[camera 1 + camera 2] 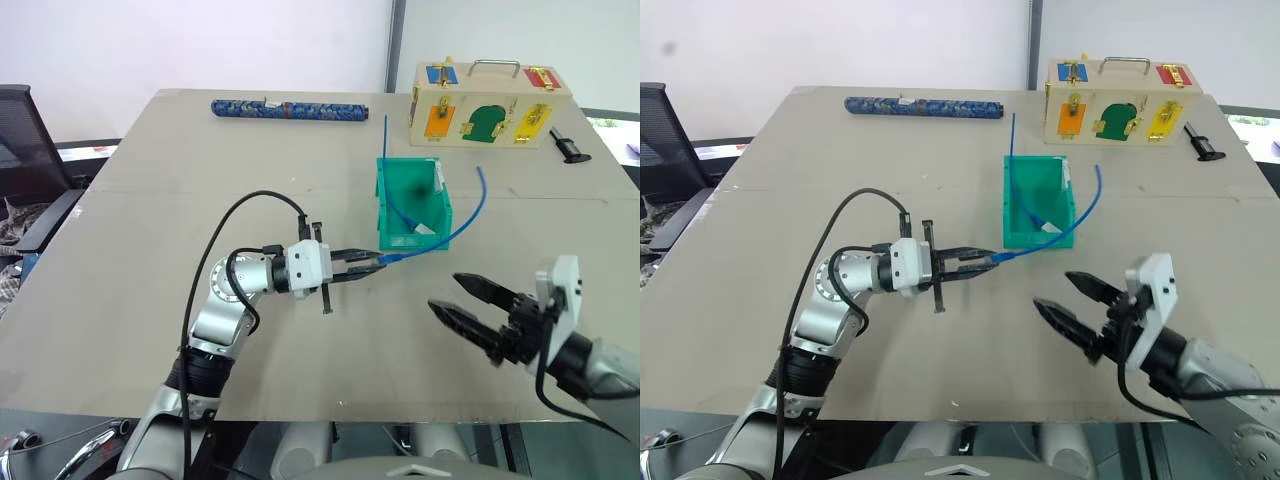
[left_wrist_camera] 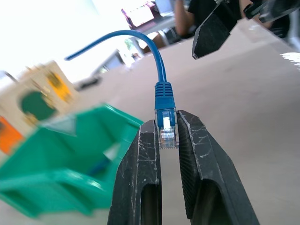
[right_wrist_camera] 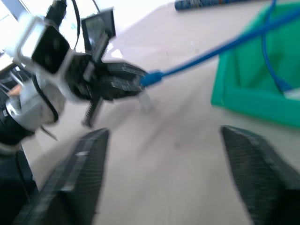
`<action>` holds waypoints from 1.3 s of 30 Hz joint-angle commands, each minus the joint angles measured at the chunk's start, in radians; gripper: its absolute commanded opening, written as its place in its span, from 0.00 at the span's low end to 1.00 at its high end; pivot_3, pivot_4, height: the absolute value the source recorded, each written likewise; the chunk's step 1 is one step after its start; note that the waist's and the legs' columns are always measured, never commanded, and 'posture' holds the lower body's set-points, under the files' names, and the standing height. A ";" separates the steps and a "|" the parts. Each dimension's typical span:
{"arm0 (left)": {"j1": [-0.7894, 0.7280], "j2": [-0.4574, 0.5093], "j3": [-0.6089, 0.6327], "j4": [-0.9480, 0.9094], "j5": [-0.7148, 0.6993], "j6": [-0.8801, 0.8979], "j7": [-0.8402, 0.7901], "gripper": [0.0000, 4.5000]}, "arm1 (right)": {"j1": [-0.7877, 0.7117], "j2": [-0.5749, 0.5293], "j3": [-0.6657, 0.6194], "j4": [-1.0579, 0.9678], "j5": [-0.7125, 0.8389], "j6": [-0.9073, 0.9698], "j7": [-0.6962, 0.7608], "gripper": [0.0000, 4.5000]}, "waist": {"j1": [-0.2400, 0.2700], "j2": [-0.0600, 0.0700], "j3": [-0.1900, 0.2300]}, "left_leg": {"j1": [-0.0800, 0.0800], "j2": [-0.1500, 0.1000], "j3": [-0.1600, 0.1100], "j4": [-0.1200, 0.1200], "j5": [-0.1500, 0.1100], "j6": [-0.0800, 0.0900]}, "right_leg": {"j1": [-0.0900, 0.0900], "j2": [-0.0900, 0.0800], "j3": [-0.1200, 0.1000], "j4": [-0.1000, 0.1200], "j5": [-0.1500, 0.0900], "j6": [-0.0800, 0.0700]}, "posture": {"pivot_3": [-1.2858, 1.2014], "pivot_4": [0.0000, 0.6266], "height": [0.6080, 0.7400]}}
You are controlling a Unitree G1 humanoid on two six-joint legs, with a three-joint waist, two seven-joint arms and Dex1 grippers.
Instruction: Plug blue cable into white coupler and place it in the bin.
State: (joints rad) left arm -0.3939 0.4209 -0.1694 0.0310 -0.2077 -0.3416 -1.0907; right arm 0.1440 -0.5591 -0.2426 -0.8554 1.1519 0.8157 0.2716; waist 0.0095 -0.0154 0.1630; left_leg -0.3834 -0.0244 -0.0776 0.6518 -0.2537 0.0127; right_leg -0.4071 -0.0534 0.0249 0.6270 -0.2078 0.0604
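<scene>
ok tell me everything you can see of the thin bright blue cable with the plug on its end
The thin bright-blue cable is a bendy cord ending in a clear plastic plug behind a blue boot. The left gripper pinches that plug between its black fingers, holding it off the table. From there the cord arcs past the front of the teal-green plastic bin, rising beside its right wall to a free end in the air.

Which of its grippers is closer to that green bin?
Left. The left gripper holds the blue cable just before the bin; the right gripper hangs open, nearer the robot.

I see a wooden latch box (image 1: 487, 104) at the desk's (image 1: 150, 250) far edge. A blue patterned roll (image 1: 290, 110) lies left of it, a small black tool (image 1: 568, 147) right.
</scene>
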 commanded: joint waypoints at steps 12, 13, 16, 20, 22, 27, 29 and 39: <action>-0.067 -0.054 -0.003 0.022 0.092 -0.173 0.176 0.00 | -0.312 0.192 0.182 0.185 0.183 -0.016 -0.292 0.65 | -0.001 0.000 0.000 | -0.001 -0.001 0.000 0.000 0.000 0.000 | -0.001 0.000 0.000 0.000 0.000 0.000 | 0.52 0.24 0.99; -0.067 -0.053 -0.005 0.018 0.090 -0.170 0.177 0.00 | -0.320 0.193 0.178 0.193 0.192 -0.018 -0.294 0.65 | -0.003 0.000 0.000 | -0.001 -0.001 0.000 0.000 0.000 0.000 | -0.001 0.000 0.000 0.000 0.000 0.000 | 0.52 0.24 0.99; -0.065 -0.051 -0.013 0.007 0.085 -0.164 0.174 0.00 | -0.333 0.181 0.176 0.203 0.198 -0.018 -0.291 0.65 | -0.008 0.000 0.000 | -0.001 -0.001 0.000 0.000 0.000 0.000 | -0.001 0.000 0.000 0.001 0.000 0.000 | 0.52 0.24 0.99; -0.058 -0.049 -0.023 -0.005 0.078 -0.158 0.173 0.00 | -0.350 0.174 0.173 0.212 0.217 -0.020 -0.294 0.65 | -0.018 0.000 0.000 | -0.001 -0.001 0.000 0.000 0.000 0.000 | -0.001 0.000 0.000 0.000 0.000 0.000 | 0.52 0.24 0.99; -0.056 -0.049 -0.026 -0.009 0.077 -0.153 0.178 0.00 | -0.353 0.170 0.172 0.212 0.225 -0.019 -0.294 0.65 | -0.022 0.000 0.000 | -0.001 -0.001 0.000 0.000 0.000 0.000 | -0.001 0.000 0.000 0.000 0.000 0.000 | 0.52 0.24 0.99; -0.050 -0.048 -0.031 -0.020 0.074 -0.145 0.182 0.00 | -0.356 0.162 0.172 0.214 0.238 -0.020 -0.296 0.65 | -0.023 0.000 0.000 | -0.001 -0.001 0.000 0.000 0.000 0.000 | -0.001 0.000 0.000 0.001 0.000 0.000 | 0.52 0.24 0.99; -0.048 -0.048 -0.031 -0.024 0.072 -0.142 0.182 0.00 | -0.356 0.157 0.169 0.212 0.250 -0.021 -0.298 0.46 | -0.023 0.000 0.000 | -0.001 0.000 0.000 0.000 0.000 0.000 | -0.001 0.000 0.001 0.001 0.000 0.000 | 0.52 0.24 0.99; -0.044 -0.048 -0.034 -0.025 0.064 -0.132 0.178 0.00 | -0.349 0.132 0.164 0.205 0.278 -0.036 -0.311 0.24 | -0.023 0.000 0.000 | -0.001 0.000 0.000 0.000 0.000 0.000 | -0.001 0.000 0.001 0.000 0.000 0.000 | 0.52 0.24 0.99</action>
State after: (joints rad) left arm -0.4384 0.3688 -0.2025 0.0487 -0.1220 -0.4775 -0.9189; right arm -0.1963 -0.4224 -0.0559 -0.6178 1.4030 0.8024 -0.0378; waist -0.0133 -0.0152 0.1630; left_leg -0.3842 -0.0249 -0.0779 0.6517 -0.2536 0.0129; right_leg -0.4076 -0.0532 0.0254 0.6274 -0.2076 0.0606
